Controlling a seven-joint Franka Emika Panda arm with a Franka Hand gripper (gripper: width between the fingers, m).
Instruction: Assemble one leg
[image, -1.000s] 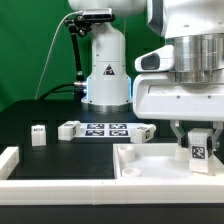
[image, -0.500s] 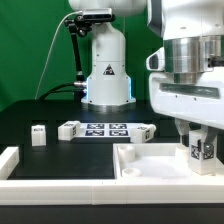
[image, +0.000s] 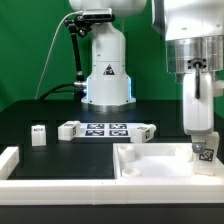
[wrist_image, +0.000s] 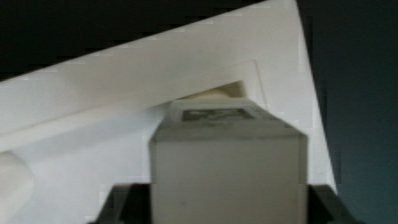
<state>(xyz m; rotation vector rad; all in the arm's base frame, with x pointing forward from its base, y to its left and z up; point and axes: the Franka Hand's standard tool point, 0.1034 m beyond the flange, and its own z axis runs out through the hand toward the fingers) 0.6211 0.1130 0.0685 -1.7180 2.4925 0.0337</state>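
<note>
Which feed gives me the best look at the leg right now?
The wrist view. The leg fills the picture between the claw fingers, over a recessed corner of the tray-like part. The exterior view shows most of its height, partly hidden behind a claw finger, near the tray-like part.

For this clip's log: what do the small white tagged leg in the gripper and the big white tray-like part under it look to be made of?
The small white block-shaped leg looks like matte plastic: uniform white, crisp edges, no shine; its black-and-white tag seems printed. The large white square tray-like part appears the same: smooth, even white, moulded-looking raised rim. The pictures alone cannot confirm either material.
</note>
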